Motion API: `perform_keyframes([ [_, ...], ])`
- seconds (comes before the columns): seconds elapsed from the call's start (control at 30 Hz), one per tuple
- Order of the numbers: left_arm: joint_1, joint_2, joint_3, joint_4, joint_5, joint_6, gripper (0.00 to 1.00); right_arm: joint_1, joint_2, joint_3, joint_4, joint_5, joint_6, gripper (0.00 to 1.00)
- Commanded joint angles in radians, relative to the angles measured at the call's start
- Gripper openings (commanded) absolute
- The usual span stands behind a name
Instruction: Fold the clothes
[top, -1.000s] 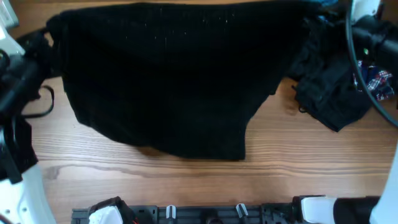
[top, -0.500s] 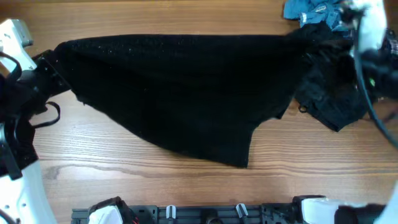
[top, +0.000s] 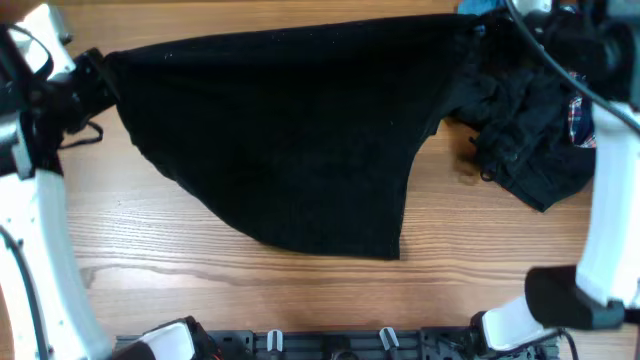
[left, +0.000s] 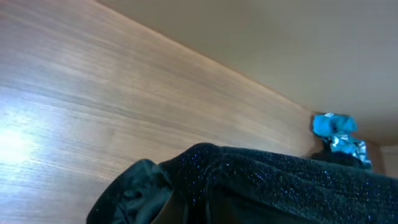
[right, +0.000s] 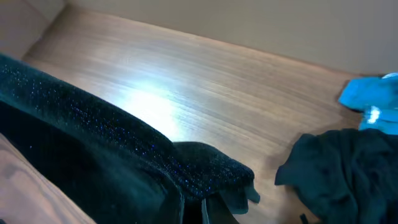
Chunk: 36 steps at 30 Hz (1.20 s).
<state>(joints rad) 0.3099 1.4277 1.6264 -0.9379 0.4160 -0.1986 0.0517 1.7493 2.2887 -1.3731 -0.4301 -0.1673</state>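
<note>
Seen from overhead, the left gripper (top: 100, 72) sits at the far left of the pale wooden table (top: 250, 300). Its jaws are clenched on the left corner of a large black textured garment (top: 290, 140). In the left wrist view that corner bunches into a dark fold at the bottom of the picture, with tiny glints in the weave, and the cloth hides the fingers. The garment spreads across the middle of the table. Its far edge is drawn into an almost straight line that rises slightly toward the right. The rest narrows to a blunt corner nearer the front of the table, a little right of centre. At the far right end of that taut edge, the right gripper (top: 478, 25) is pinched closed on the garment's other corner. In the right wrist view the same glinting fabric runs in a band from the left edge to the bottom centre and covers the fingertips. Just right of the stretched garment lies a second, crumpled black garment (top: 530, 150), touching it near the top. A scrap of red-blue plaid cloth (top: 578, 120) shows at the right side of that heap. A bright teal-blue cloth (right: 373, 99) lies at the far right, beyond the crumpled black garment.
</note>
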Motion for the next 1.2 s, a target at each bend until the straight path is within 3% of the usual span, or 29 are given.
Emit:
perform_keyframes([
  [0.0, 0.019, 0.101, 0.024, 0.073, -0.100, 0.012, 0.04, -0.016, 0.085, 0.013, 0.050, 0.056, -0.016, 0.04],
  [0.47, -0.041, 0.337, 0.024, 0.360, -0.192, 0.013, 0.07, -0.016, 0.324, 0.013, 0.313, 0.043, -0.005, 0.05],
  [0.5, -0.053, 0.351, 0.024, 0.376, -0.207, 0.013, 0.12, -0.016, 0.338, 0.013, 0.329, 0.039, -0.005, 0.20],
  [0.53, -0.067, 0.370, 0.024, 0.396, -0.227, 0.013, 0.20, -0.016, 0.357, 0.013, 0.350, 0.036, -0.003, 0.52],
  [0.6, -0.085, 0.397, 0.024, 0.425, -0.254, 0.013, 0.30, -0.016, 0.383, 0.013, 0.381, 0.037, 0.000, 0.85],
  [0.67, -0.099, 0.425, 0.024, 0.449, -0.276, 0.013, 0.37, -0.016, 0.409, 0.013, 0.414, 0.037, 0.011, 0.99],
  [0.87, -0.112, 0.507, 0.024, 0.539, -0.295, 0.013, 0.68, -0.016, 0.455, 0.013, 0.460, 0.037, 0.011, 1.00],
  [1.17, -0.126, 0.516, 0.024, 0.549, -0.306, 0.039, 0.72, -0.015, 0.454, 0.013, 0.398, -0.051, 0.010, 1.00],
])
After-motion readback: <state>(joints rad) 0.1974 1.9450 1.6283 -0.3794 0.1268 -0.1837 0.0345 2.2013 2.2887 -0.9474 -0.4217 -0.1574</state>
